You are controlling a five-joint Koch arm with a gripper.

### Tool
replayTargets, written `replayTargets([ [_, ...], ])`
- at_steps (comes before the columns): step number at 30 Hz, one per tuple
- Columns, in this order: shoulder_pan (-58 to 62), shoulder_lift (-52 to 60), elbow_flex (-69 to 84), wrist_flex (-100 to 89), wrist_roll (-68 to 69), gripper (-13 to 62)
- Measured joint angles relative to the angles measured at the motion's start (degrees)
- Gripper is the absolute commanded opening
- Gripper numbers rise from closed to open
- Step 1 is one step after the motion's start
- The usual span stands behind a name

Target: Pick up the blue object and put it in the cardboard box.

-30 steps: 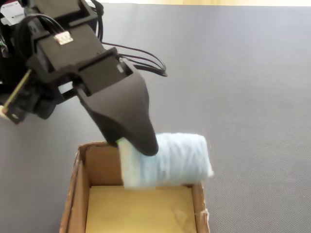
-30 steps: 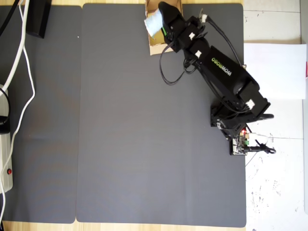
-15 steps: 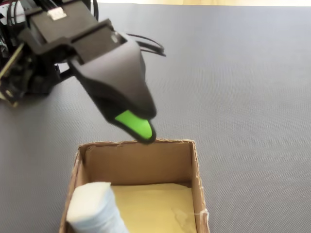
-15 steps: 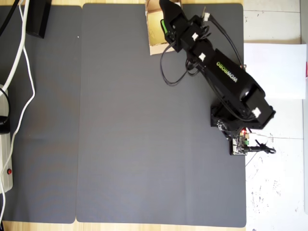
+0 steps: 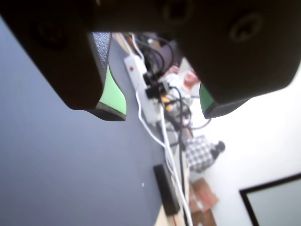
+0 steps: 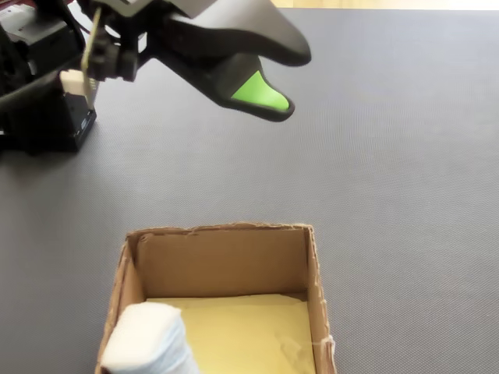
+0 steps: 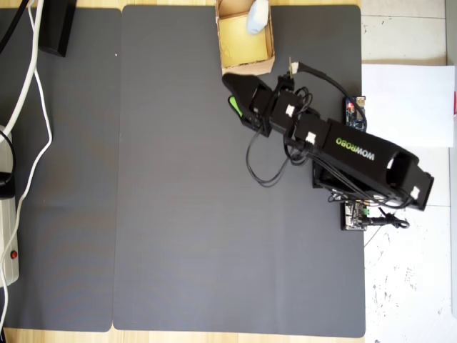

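Wrist view: two black fingers (image 5: 162,110) with green inner pads, spread apart with clear space between, nothing held. Tips are blurred and the finger bases are cut off by the top edge. Beyond them: dark grey mat (image 5: 56,165), one white power strip (image 5: 141,89) with tangled cables, too soft to make out in detail.

Fixed view: one tan open-topped cardboard box (image 6: 226,257) nearest the camera, bottom part cut off by the frame edge. One pale blue-and-white cylindrical roll (image 6: 146,339) sits inside it at the left corner, lower part out of frame. Fingers hang above the mat past the box, well apart from it; only one green pad shows here.

Overhead view: one box (image 7: 270,39) at the mat's top edge, roll (image 7: 258,16) in its upper right corner. One black arm (image 7: 343,150) angled across the tabletop, fingers (image 7: 232,96) just below the box.
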Motion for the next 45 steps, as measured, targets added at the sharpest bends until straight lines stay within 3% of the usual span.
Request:
replayTargets([
  [15,-17.67,13.54,18.90,-0.09,3.78,30.9],
  [34,-19.95,13.62,37.00,-1.14,11.34,33.7],
  [45,-19.42,13.62,39.20,-2.72,12.74,34.0],
])
